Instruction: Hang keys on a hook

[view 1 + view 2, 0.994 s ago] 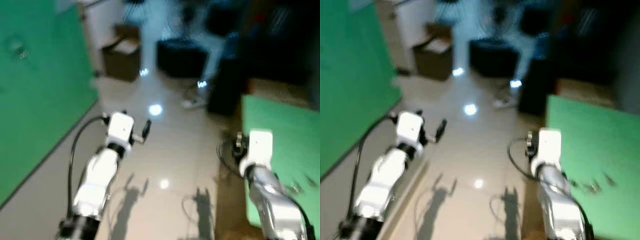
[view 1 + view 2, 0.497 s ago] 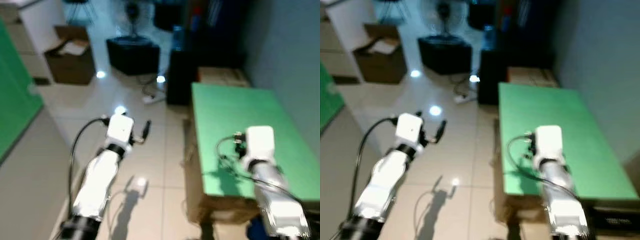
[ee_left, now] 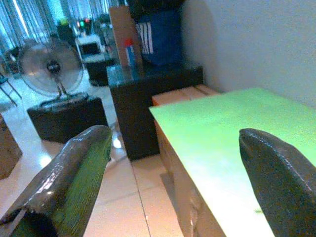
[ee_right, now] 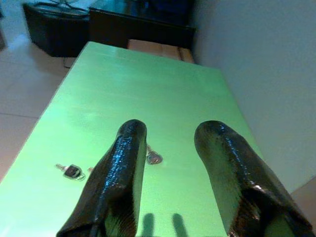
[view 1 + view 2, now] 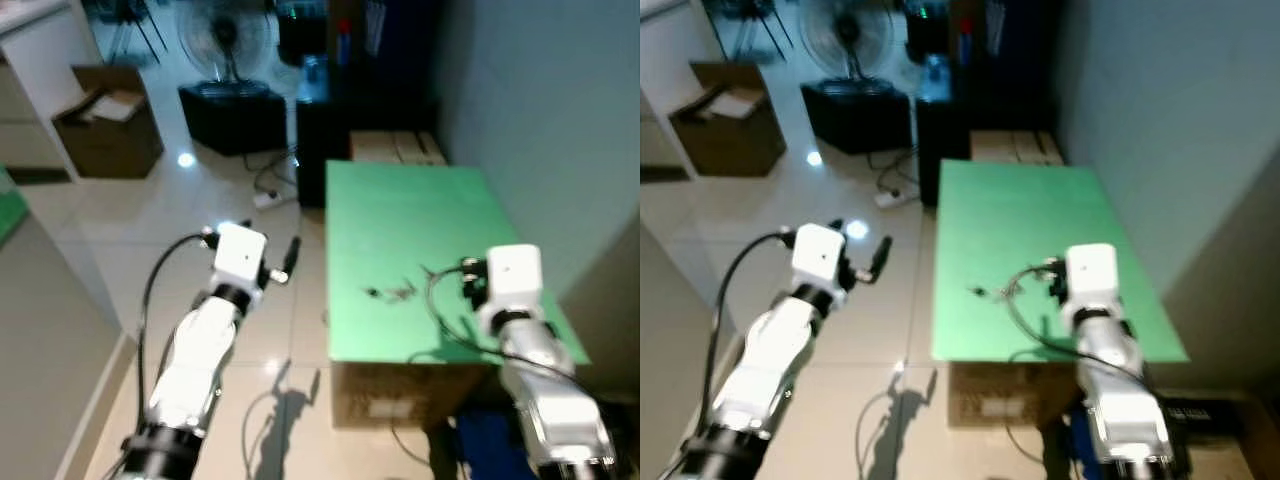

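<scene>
Just ahead of the right gripper, fingers parted and empty, above the green table: keys flat on the green surface, a little beyond and to its left, partly hidden by one black finger. Off to the left, over floor tiles: left gripper, spread wide, holding nothing. Farther ahead: a standing fan, a cardboard box.
</scene>
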{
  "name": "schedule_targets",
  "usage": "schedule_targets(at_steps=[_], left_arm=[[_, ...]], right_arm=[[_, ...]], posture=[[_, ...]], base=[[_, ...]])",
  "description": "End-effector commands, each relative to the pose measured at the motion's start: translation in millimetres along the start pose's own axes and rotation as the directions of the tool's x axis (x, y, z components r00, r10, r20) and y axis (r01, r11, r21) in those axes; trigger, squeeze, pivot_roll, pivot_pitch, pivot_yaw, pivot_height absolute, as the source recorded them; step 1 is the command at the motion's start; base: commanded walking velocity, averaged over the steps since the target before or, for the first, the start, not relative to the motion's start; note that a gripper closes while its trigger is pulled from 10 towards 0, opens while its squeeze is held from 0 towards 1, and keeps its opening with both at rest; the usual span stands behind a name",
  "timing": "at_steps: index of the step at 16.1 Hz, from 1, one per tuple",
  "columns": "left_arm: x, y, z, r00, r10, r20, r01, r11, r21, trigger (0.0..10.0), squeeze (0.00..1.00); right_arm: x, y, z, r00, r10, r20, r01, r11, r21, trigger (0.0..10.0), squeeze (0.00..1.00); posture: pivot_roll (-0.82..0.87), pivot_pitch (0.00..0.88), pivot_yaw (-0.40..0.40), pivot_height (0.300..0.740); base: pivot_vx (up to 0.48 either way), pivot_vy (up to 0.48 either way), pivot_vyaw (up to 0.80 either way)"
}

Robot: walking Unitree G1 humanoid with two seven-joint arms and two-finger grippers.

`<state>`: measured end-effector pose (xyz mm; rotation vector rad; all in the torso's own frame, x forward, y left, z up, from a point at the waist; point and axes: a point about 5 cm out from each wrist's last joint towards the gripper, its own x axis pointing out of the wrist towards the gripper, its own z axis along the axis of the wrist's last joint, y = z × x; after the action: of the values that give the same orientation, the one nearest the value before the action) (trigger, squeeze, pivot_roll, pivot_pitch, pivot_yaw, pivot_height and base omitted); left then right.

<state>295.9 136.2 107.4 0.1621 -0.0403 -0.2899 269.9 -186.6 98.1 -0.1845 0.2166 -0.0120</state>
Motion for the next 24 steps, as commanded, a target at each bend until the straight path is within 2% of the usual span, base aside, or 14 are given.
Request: schedule_targets(at_steps=[1, 2, 5, 7, 10, 15, 17, 21, 22, 24], left_arm=[[5.2, 0.5, 7.3, 1.0, -0.005, 0.026, 0.005, 1.0, 0.009, 10.0, 0.0], [3.1, -0.3, 4.5, 1.0, -0.014, 0.017, 0.014, 1.0, 0.014, 10.0, 0.0], [6.5, -1.4, 0.5, 0.999, -0.016, -0.033, 0.016, 1.0, 0.005, 10.0, 0.0], [7.7, -2.2, 0.9, 1.0, -0.015, -0.028, 0.015, 1.0, 0.002, 10.0, 0.0], [3.1, -2.9, 4.3, 1.0, -0.005, 0.013, 0.005, 1.0, -0.005, 10.0, 0.0], [2.8, 3.5, 10.3, 0.999, 0.016, 0.042, -0.016, 1.0, 0.001, 10.0, 0.0], [5.2, 5.4, 15.9, 0.998, 0.015, 0.059, -0.015, 1.0, 0.004, 10.0, 0.0], [2.0, 7.0, 12.1, 0.999, 0.023, 0.034, -0.023, 1.0, 0.019, 10.0, 0.0], [0.1, 6.1, 8.4, 1.0, 0.019, 0.016, -0.019, 0.999, 0.026, 10.0, 0.0], [-2.2, 7.3, 5.2, 1.0, 0.026, 0.004, -0.026, 0.999, 0.023, 10.0, 0.0]], right_arm=[[-0.7, -2.5, 5.9, 0.999, -0.009, 0.031, 0.009, 1.0, -0.012, 10.0, 0.0], [-4.7, 0.2, 1.8, 1.0, -0.012, 0.028, 0.013, 1.0, -0.006, 10.0, 0.0], [-9.2, 1.7, -2.5, 1.0, -0.017, 0.02, 0.017, 1.0, -0.001, 10.0, 0.0], [-8.6, 1.1, 1.2, 0.999, -0.018, 0.032, 0.018, 1.0, -0.005, 10.0, 0.0], [-11.8, -0.5, -0.2, 0.999, -0.016, 0.036, 0.016, 1.0, -0.006, 10.0, 0.0], [-1.7, 8.7, 7.5, 0.998, 0.018, 0.055, -0.02, 1.0, 0.024, 10.0, 0.0], [2.3, 10.9, 7.9, 0.998, 0.024, 0.053, -0.026, 0.999, 0.033, 10.0, 0.0], [4.0, 11.0, 10.7, 0.997, 0.034, 0.071, -0.036, 0.999, 0.038, 10.0, 0.0], [4.8, 10.7, 11.4, 0.995, 0.057, 0.082, -0.056, 0.998, -0.019, 10.0, 0.0], [4.4, 11.2, 10.0, 0.994, 0.079, 0.077, -0.077, 0.996, -0.033, 10.0, 0.0]], posture=[[-0.18, 0.017, 0.053, 0.74], [-0.19, 0.015, 0.071, 0.74], [-0.21, 0.017, 0.078, 0.74], [-0.21, 0.023, 0.079, 0.74], [-0.21, 0.026, 0.065, 0.74], [-0.16, 0.039, 0.045, 0.74], [-0.15, 0.037, 0.042, 0.74], [-0.14, 0.033, 0.041, 0.74], [-0.14, 0.027, 0.04, 0.74], [-0.13, 0.02, 0.033, 0.74]], base=[[0.0, -0.48, 0.0], [0.0, -0.48, 0.0], [0.0, 0.16, 0.0], [0.0, 0.469, 0.0], [0.0, 0.0, 0.0], [0.052, 0.0, 0.0], [0.302, 0.0, -0.69], [0.309, 0.0, 0.0], [0.304, 0.0, 0.0], [0.3, 0.0, 0.4]])
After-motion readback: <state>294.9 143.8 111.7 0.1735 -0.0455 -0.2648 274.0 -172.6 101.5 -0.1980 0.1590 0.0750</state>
